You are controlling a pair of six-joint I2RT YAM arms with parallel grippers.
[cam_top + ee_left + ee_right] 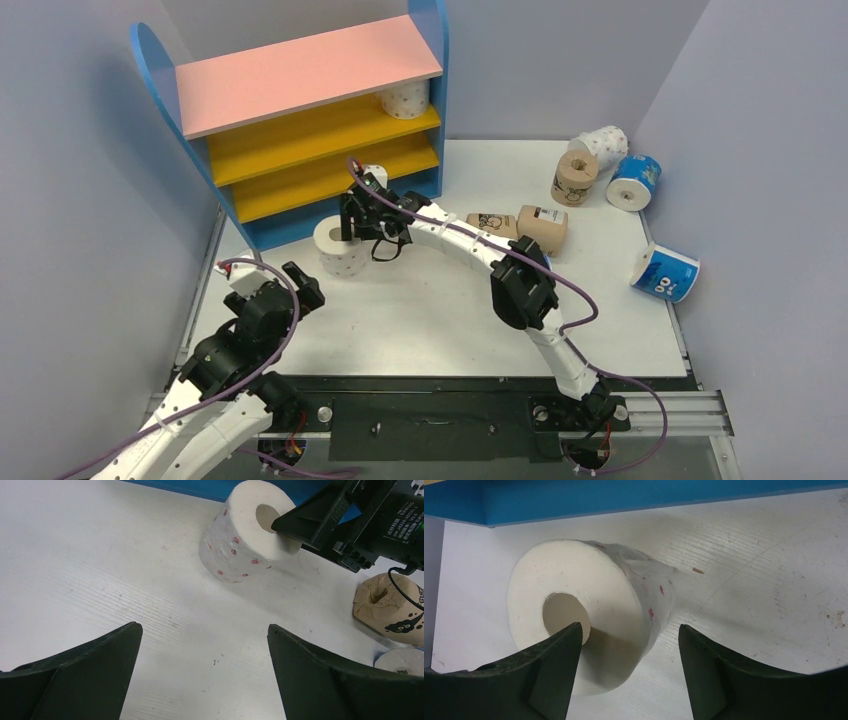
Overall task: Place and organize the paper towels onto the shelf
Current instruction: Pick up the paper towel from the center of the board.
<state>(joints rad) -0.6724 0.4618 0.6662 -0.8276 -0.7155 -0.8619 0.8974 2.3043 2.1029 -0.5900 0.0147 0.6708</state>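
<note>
1. Hovering low over the white table (420,320) at the near left, the left gripper (203,626) has its black fingers spread wide, and only bare table shows between them.
2. At the far left stands the small shelf unit (300,75) with blue rounded side panels, a pink top board and two yellow boards. Part of its blue base is hidden behind the right arm. One white dotted paper-towel roll (405,98) sits at the right end of the upper yellow board, its top hidden under the pink board.
3. A second white dotted roll (340,247) stands on end on the table just in front of the blue base, its hollow core facing up.
4. The right gripper (629,630) straddles that roll's wall, with one finger at the mouth of the core and the other outside. The jaws stand apart, not clamped. In the wrist view a sliver of table shows between the outer finger and the wrap.
5. To the right, two tan rolls with black cartoon print (490,225) (543,227) lie side by side, partly covered by the right arm. In the left wrist view a pale round end (402,661) is cut off by the frame, and I cannot tell which roll it is.
6. At the far right, a third tan roll (573,178), a third white dotted roll (605,145) and a blue-and-white wrapped roll (633,180) are clustered together. Another blue-and-white roll (665,272) lies alone near the right wall, its print too small to read.
</note>
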